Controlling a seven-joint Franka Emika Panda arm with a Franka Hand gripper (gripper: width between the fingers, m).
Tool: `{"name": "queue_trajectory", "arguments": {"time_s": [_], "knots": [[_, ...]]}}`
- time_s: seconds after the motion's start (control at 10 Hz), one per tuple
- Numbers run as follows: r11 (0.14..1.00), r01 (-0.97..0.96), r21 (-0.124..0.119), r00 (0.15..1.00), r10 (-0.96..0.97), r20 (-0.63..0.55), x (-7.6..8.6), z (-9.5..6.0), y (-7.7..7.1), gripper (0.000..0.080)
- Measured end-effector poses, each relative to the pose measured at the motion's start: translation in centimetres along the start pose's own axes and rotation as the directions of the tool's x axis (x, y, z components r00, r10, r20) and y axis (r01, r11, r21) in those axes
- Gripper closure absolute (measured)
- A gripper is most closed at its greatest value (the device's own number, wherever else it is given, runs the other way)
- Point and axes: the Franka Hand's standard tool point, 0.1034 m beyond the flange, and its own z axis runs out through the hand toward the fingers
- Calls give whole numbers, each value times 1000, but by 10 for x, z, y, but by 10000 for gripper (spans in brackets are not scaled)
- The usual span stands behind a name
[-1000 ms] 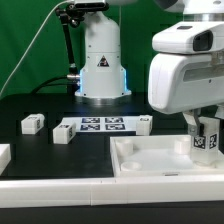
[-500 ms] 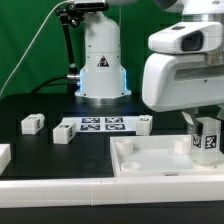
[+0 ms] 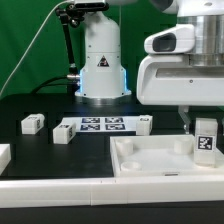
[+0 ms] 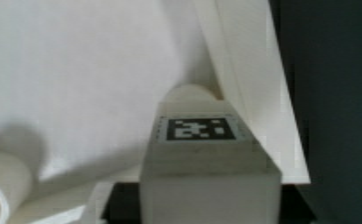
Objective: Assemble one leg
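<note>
My gripper is shut on a leg, a small white block with a black-and-white tag facing the camera. It holds the leg upright over the right part of the large white tray-like piece, near a raised corner boss. In the wrist view the leg runs out from between my dark fingers, with the white piece's rim beside it. Whether the leg touches the piece is hidden. Three more legs lie on the black table: two at the exterior view's left and one in the middle.
The marker board lies flat between the loose legs. The arm's white base stands behind it. Another white part shows at the exterior view's left edge. A round boss shows in the wrist view.
The hand's body has turned clearly on the spot. The held leg stays almost in the same spot and has turned with the hand.
</note>
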Motion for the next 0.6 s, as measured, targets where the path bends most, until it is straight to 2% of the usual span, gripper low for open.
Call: {"name": "queue_trajectory", "arguments": {"time_s": [0.1,0.3,0.6], "knots": [[987,-158,14,987,158,-11,1,0,0,509],[912,-410,11,912,411,-15,0,0,-1,509],[773,-634,20,773,634,10,2,1,1,508]]}}
